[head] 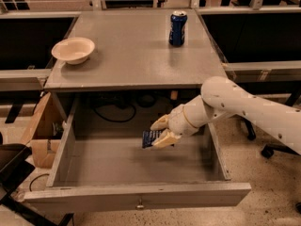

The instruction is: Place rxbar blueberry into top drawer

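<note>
The rxbar (149, 138) is pinched tight in the gripper (160, 131), low inside the open drawer (141, 192), a bit right of its middle. Can't tell if it's touching the drawer floor yet. My worry: if it's released from a height, the flat wrapper could flip or cling to a finger. The drawer is otherwise empty except for a black cable and some other things at the back. The bowl (73, 49) above the drawer looks empty too.

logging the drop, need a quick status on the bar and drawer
End effector shut on rxbar blueberry, inside the open top drawer, over its floor. Bar not yet released. Nothing under it in the way.
</note>
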